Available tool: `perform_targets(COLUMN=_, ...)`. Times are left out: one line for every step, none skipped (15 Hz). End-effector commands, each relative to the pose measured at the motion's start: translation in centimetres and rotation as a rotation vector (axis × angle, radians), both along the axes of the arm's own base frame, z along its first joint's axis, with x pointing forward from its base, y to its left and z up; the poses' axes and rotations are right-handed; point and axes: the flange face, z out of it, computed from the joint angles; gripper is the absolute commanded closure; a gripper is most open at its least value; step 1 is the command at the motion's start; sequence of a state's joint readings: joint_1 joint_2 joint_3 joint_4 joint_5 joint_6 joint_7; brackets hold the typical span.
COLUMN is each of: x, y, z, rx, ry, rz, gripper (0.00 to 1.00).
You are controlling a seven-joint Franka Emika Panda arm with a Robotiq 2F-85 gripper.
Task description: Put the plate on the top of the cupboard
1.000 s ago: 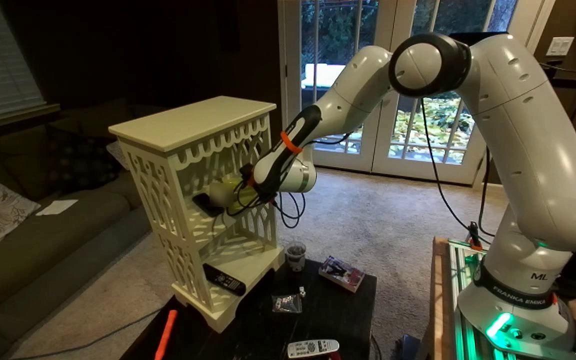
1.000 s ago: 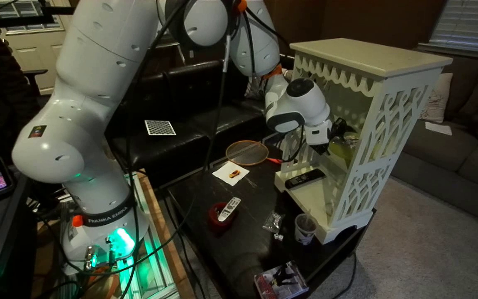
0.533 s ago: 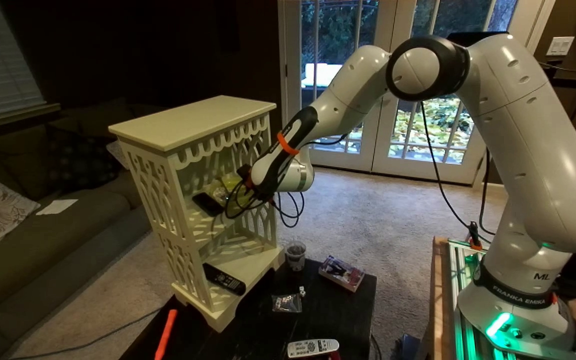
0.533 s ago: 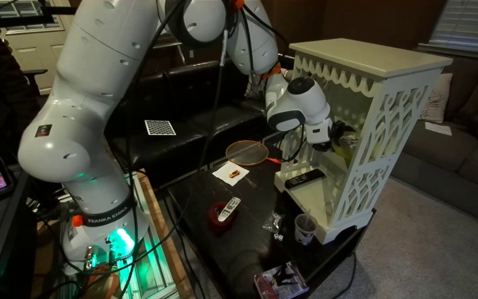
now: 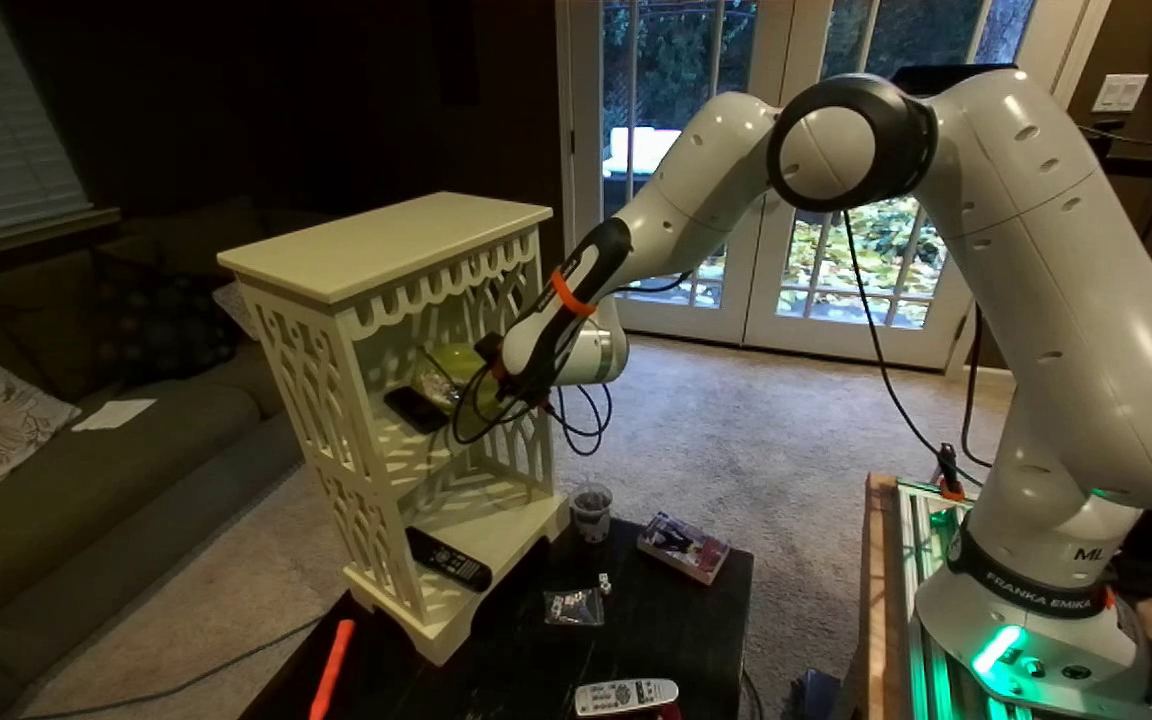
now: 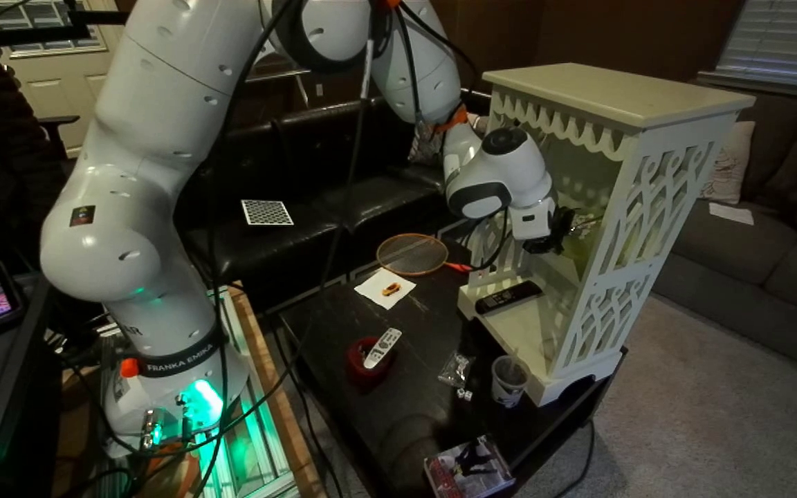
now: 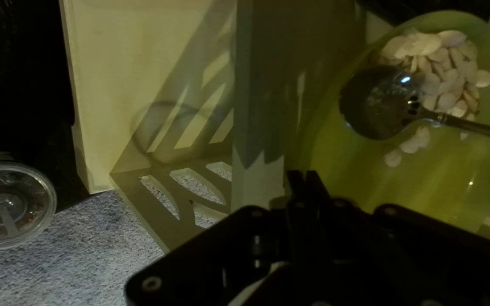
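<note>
Carpet (image 7: 87, 255) shows lower left in the wrist view; at right, a glossy yellow-green plate (image 7: 423, 187) holds pale flakes (image 7: 447, 63) and a spoon (image 7: 374, 108), its edge pinched by the gripper (image 7: 305, 174).

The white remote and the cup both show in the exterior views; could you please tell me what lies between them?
A small clear bag and two white cubes lie there on the black table, in both exterior views.

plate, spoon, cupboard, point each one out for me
Plate (image 7: 432, 180): wrist view, on its bare inner surface.
Spoon (image 7: 379, 104): wrist view, on its scoop end.
Cupboard (image 5: 386, 243): in an exterior view, on its flat top.
</note>
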State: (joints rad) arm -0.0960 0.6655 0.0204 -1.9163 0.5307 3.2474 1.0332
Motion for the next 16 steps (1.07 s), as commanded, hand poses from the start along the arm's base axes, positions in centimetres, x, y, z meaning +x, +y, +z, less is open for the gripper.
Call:
perform_targets(x=0.2, y=0.3, z=0.5, rx=0.014, ry=0.015, rz=-0.015, gripper=0.99)
perform_targets(x=0.1, y=0.4, z=0.8, rx=0.021, ry=0.02, rz=-0.011, gripper=0.99)
perform_targets(x=0.0, y=0.5, z=1.1, rx=0.033, ry=0.025, rz=-0.006, gripper=0.99)
perform_targets(x=-0.4, y=0.5, z=1.7, rx=0.047, ry=0.037, rz=-0.008, gripper=0.99)
perform_targets(x=-0.5, y=0.6, z=2.2, rx=0.065, ry=0.046, rz=-0.003, gripper=0.99)
perform_targets(x=-0.8, y=0.6, z=2.8, rx=0.084, ry=0.061, rz=0.001, gripper=0.99)
perform_targets(x=-1.2, y=0.7, z=3.2, rx=0.097, ry=0.078, rz=0.008, gripper=0.99)
perform_targets(x=-1.5, y=0.8, z=3.7, rx=0.105, ry=0.087, rz=0.011, gripper=0.99)
perform_targets(x=-1.9, y=1.2, z=4.3, rx=0.116, ry=0.096, rz=0.024, gripper=0.99)
perform_targets(x=-2.3, y=1.4, z=4.7, rx=0.12, ry=0.105, rz=0.032, gripper=0.99)
perform_targets(x=-2.9, y=1.5, z=5.1, rx=0.12, ry=0.112, rz=0.035, gripper=0.99)
perform_targets(x=-3.4, y=1.7, z=5.4, rx=0.126, ry=0.116, rz=0.039, gripper=0.99)
perform_targets(x=-4.1, y=1.9, z=5.7, rx=0.124, ry=0.116, rz=0.037, gripper=0.99)
perform_targets(x=-4.9, y=2.0, z=5.9, rx=0.122, ry=0.121, rz=0.041, gripper=0.99)
perform_targets(x=-5.7, y=2.2, z=6.1, rx=0.121, ry=0.125, rz=0.046, gripper=0.99)
perform_targets(x=-6.8, y=2.4, z=6.3, rx=0.113, ry=0.125, rz=0.047, gripper=0.99)
